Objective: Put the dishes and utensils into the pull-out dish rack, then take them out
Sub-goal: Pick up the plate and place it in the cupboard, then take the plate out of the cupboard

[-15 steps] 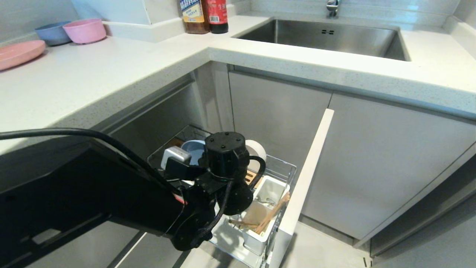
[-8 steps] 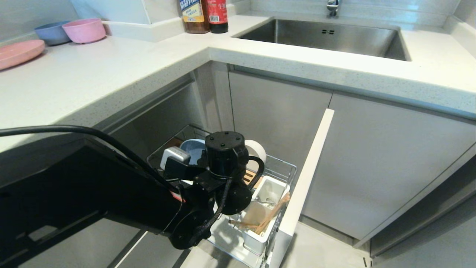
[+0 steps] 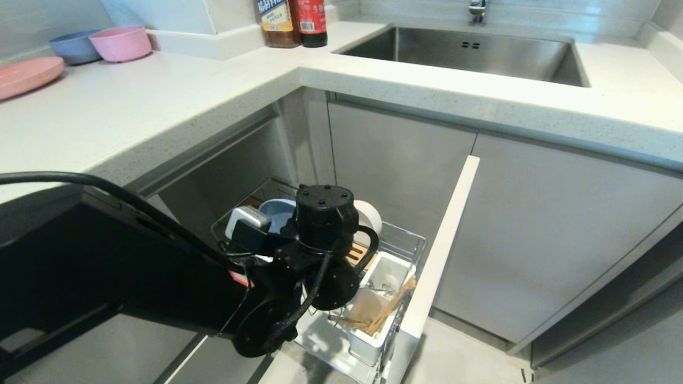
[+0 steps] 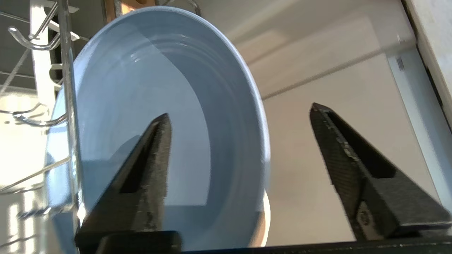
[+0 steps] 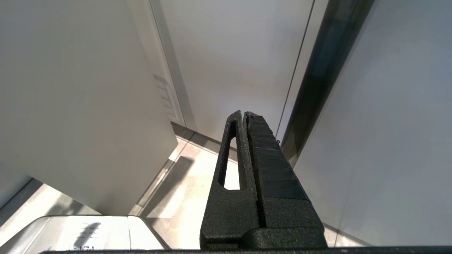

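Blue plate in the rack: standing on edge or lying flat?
On edge. The blue plate stands upright among the rack wires, with the open left gripper straddling its rim.

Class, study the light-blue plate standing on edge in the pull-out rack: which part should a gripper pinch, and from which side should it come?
Pinch the upper rim of the light-blue plate, coming in nearly level from the side. It stands on edge among the wires of the rack, so only that thin top edge is free. The open left gripper already straddles the rim.
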